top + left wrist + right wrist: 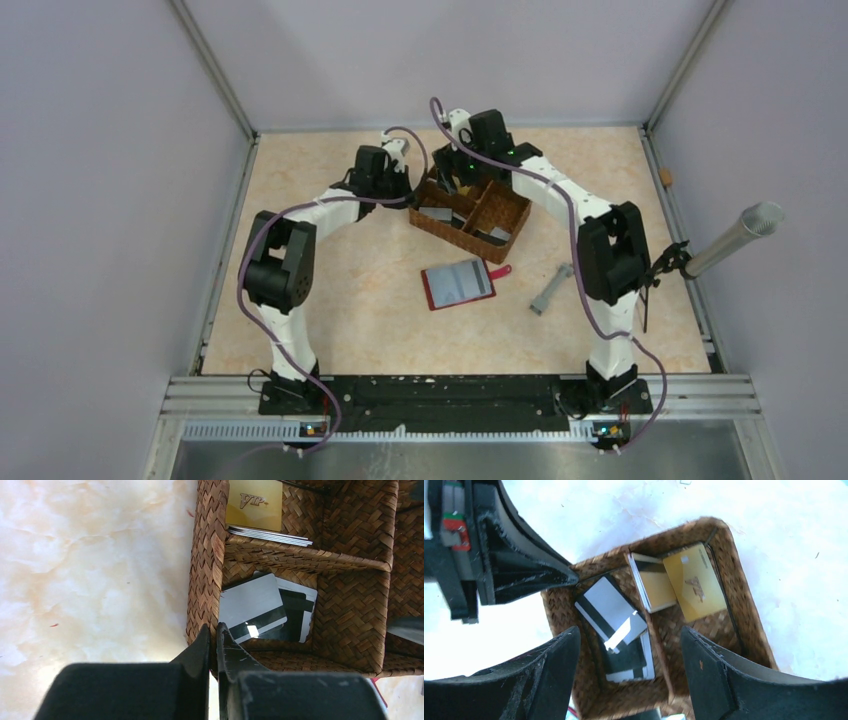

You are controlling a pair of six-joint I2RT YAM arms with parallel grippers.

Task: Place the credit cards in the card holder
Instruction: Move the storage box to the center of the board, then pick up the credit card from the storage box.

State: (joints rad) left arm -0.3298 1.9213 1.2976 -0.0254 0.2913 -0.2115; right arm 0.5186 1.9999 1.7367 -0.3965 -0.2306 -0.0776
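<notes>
Hovering wide with the right gripper (629,680) over the 11 o'clock end of the basket (452,238), gripping nothing. Pinched tight with the left gripper (212,637) at the 9 o'clock wall, tips right at the rim; cannot tell whether biting wicker or merely resting there, and cannot make out anything in the pinch. Counting all visible cards (624,630) inside the wicker: a grey card (250,602) with a dark stripe topping a loose, overlapping pile in one compartment, a gold card (254,502) capping a neater stack next door, a grey card and a dark one in a third compartment. Spotting the holder (458,283) at 6 o'clock of the basket, lying open on the table (350,300), well apart from both grippers. Plenty to go wrong from here, at a guess. Could lift two cards at once out of that overlapping pile, thin and slick by the look of them. Could snag a fingertip in the weave and drag or tip the basket, especially after letting go at 9 o'clock. Could knock arm against arm, crowding one small basket like this. Could also skid the holder across the table when pushing a card at a pocket, with no grip on it.
</notes>
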